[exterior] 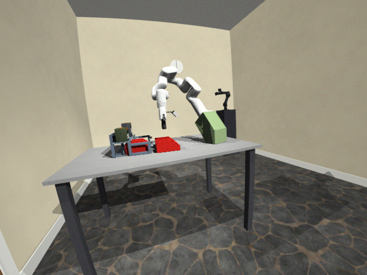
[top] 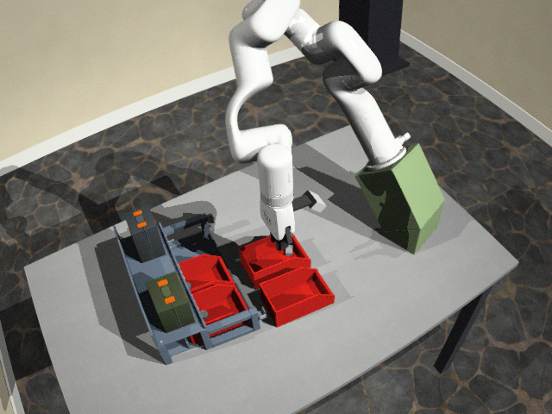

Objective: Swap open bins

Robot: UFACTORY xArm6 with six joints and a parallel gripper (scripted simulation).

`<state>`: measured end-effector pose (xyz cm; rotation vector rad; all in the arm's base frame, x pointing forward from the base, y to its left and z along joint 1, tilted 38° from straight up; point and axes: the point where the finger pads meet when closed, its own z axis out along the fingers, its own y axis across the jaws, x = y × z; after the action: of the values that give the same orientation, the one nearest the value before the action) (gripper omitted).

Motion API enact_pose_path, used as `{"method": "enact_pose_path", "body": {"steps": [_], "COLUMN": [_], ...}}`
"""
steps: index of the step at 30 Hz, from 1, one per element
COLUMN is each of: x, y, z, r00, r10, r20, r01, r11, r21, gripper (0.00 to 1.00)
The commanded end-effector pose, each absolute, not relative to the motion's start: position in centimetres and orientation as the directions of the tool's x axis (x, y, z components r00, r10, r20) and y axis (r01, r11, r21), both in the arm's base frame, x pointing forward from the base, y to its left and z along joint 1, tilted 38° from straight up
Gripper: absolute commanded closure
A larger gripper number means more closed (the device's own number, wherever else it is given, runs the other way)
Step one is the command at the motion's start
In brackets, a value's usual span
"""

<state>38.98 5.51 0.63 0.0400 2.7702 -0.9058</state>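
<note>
Red bin (top: pixel 272 259) on table (top: pixel 401 285) | jaws part-spread above it, gripping nothing | labels apparently unreadable

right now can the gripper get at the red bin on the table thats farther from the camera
Probably yes. The gripper hangs above the far bin on the table, fingers partly open and holding nothing. The exterior view shows free air between them, and nothing stands over that bin. The second bin sits close beside it, crowding that side.
</note>
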Motion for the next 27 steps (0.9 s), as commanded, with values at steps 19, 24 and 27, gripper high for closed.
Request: {"method": "enact_pose_path", "body": {"steps": [19, 24, 27], "x": [39.2, 39.3, 39.4], "y": [5.3, 4.8, 4.5], "z": [0.3, -0.3, -0.8], "r00": [-0.971, -0.971, -0.971], "r10": [-0.03, -0.029, -0.029], "r20": [-0.237, -0.237, -0.237], "r01": [0.115, 0.116, 0.116], "r11": [0.81, 0.811, 0.811], "r21": [-0.574, -0.574, -0.574], "gripper": [0.74, 0.74, 0.74]}}
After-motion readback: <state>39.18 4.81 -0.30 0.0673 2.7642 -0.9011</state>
